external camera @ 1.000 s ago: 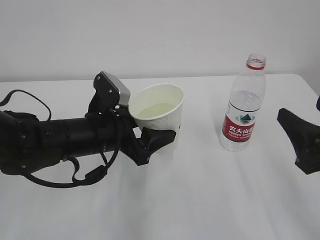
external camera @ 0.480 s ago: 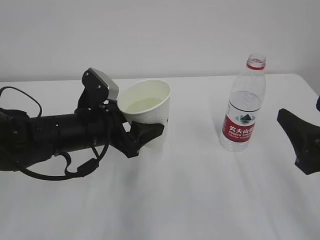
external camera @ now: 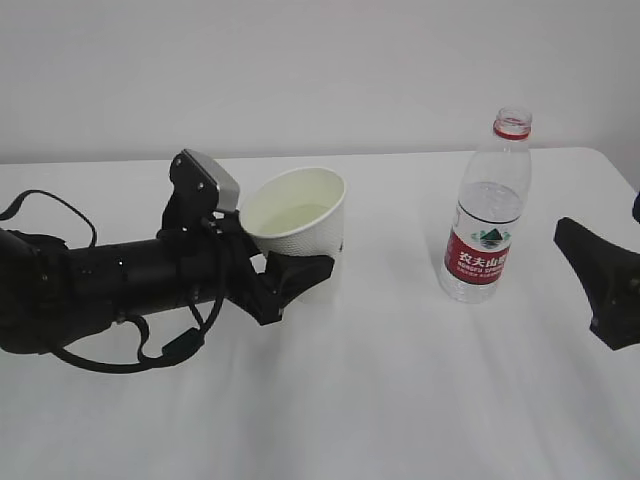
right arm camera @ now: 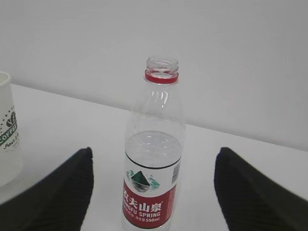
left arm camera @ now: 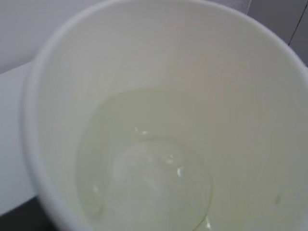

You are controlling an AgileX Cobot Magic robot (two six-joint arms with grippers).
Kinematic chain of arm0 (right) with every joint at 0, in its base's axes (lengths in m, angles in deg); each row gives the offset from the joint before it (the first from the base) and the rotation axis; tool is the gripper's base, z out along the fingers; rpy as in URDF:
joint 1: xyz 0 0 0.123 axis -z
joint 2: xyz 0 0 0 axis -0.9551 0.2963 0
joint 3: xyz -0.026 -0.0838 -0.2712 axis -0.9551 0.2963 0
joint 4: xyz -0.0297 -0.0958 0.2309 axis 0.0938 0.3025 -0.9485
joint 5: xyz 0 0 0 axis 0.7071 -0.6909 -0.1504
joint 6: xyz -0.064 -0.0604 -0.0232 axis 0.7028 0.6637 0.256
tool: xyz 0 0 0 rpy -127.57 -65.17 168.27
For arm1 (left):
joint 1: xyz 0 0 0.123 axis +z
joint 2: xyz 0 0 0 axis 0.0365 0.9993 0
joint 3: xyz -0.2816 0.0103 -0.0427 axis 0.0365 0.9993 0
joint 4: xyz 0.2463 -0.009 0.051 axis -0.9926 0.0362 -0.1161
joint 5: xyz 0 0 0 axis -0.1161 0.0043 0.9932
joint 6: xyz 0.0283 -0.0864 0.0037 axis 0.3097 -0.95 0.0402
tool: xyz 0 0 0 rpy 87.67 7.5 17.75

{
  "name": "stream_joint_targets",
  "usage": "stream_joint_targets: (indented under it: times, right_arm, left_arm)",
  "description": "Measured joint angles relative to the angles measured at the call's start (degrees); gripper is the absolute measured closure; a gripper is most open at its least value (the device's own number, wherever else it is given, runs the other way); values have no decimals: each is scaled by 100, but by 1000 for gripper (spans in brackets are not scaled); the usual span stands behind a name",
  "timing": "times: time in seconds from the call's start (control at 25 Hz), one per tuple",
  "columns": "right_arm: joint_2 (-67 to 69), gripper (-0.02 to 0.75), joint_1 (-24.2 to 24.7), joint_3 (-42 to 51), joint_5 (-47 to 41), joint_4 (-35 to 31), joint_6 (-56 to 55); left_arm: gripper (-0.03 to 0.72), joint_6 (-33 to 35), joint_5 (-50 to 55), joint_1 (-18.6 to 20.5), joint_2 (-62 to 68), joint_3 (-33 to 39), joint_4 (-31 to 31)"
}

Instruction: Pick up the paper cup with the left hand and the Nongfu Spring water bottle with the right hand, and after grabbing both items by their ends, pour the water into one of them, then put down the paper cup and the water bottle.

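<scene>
A: Exterior view first; the left hand (external camera: 285,285) reaches in from the left edge of the frame with its fingers spread around the upper to middle body of the paper cup (external camera: 297,218), so it grips the cup below the rim; the cup sits left of centre and leans a little toward the camera, its mouth showing.

B: Is it resting on the table (external camera: 400,400)? I cannot tell from here; the base is hidden behind the black finger; it may be just clear of the surface.

A: Fair; that grip makes sense though, since it leaves the rim free for pouring; in the left wrist view the cup's inside fills the frame and the water (left arm camera: 144,168) lies shallow across the bottom.

B: So the pour looks done, I'd judge; the Nongfu Spring water bottle (external camera: 489,212) stands upright on the table, right of centre, uncapped, part full, and nothing touches it.

A: Agreed; the right hand (right arm camera: 154,192) has its fingers wide apart and empty; in the right wrist view they sit at the lower left and lower right corners with the bottle (right arm camera: 154,159) framed between them but beyond them; in the exterior view the hand is at the right edge, well apart from the bottle.

B: Then what remains is setting the cup down upright and letting go; tilted as it is, a hasty release could slop the water.
</scene>
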Motion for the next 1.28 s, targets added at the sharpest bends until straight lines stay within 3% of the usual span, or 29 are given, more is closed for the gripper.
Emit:
stream_joint_targets:
  times: [0.8,1.28]
  right_arm:
    - [0,145,0,0,0,0,22]
    - [0,144,0,0,0,-11,22]
  left_arm:
    - [183,22,-249,68,496,0,0]
    - [184,35,-729,783,600,129,50]
